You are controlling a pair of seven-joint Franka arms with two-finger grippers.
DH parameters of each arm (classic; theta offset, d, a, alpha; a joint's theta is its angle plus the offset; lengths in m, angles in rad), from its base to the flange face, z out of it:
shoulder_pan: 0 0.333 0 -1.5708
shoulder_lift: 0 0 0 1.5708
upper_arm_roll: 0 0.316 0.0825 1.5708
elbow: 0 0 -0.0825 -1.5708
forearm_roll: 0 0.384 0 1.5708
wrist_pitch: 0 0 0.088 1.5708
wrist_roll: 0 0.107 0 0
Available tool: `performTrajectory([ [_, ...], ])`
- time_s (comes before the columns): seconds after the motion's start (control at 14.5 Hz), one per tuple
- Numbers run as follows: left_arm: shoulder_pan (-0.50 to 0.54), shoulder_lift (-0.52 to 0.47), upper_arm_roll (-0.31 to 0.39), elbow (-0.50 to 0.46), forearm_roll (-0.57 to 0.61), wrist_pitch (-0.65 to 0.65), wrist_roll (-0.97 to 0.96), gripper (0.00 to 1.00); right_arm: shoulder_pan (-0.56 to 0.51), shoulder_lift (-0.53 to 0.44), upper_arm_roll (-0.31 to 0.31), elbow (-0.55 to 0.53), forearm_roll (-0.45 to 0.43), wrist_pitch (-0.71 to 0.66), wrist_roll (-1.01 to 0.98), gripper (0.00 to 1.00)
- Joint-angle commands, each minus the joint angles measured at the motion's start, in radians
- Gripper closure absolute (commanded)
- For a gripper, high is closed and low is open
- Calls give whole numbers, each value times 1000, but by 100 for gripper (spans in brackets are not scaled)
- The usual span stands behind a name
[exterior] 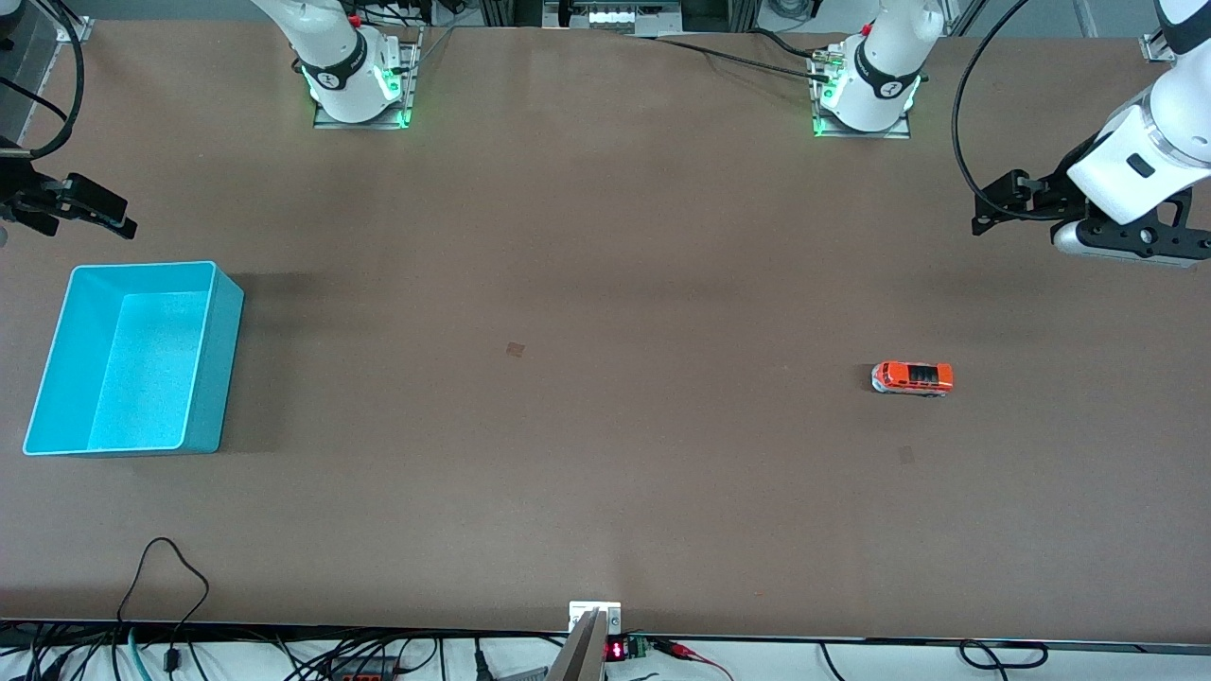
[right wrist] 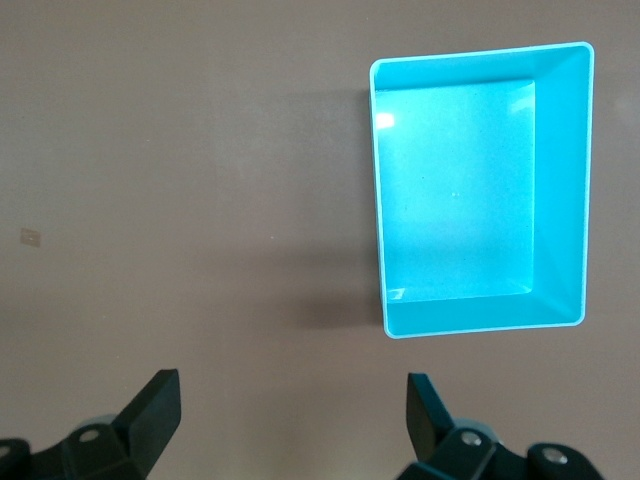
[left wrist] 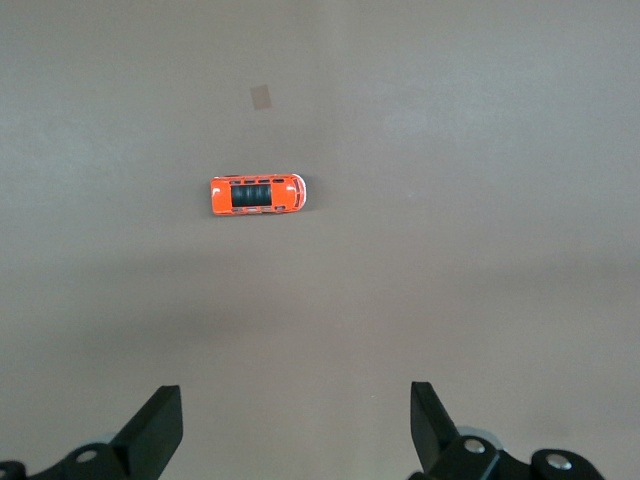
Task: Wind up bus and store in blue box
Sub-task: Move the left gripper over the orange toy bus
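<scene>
The bus (exterior: pixel 912 378), a small orange toy with black windows, stands on its wheels on the brown table toward the left arm's end. In the left wrist view the bus (left wrist: pixel 257 194) lies well ahead of my left gripper (left wrist: pixel 297 420), whose fingers are open and empty. That left gripper (exterior: pixel 989 210) hangs over the table's end, apart from the toy. The blue box (exterior: pixel 222 369), a turquoise bin, sits empty at the right arm's end. My right gripper (exterior: pixel 104 213) waits above the table beside it, open and empty (right wrist: pixel 292 405), with the blue box (right wrist: pixel 560 190) ahead of it.
Two small tape patches mark the table, one near the middle (exterior: pixel 515 349) and one nearer the front camera than the bus (exterior: pixel 906 455). Cables (exterior: pixel 170 586) trail along the table's near edge. The arm bases (exterior: pixel 359 76) (exterior: pixel 866 85) stand along the edge farthest from the front camera.
</scene>
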Motion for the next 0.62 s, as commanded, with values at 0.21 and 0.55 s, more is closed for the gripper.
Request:
performTrajectory([
  [0.21, -5, 21, 5, 44, 13, -30, 9, 0, 2, -14, 3, 5, -7, -39, -7, 0],
  [0.55, -3, 25, 8, 44, 14, -33, 8, 0, 1, -11, 3, 5, 4, -33, 10, 0],
])
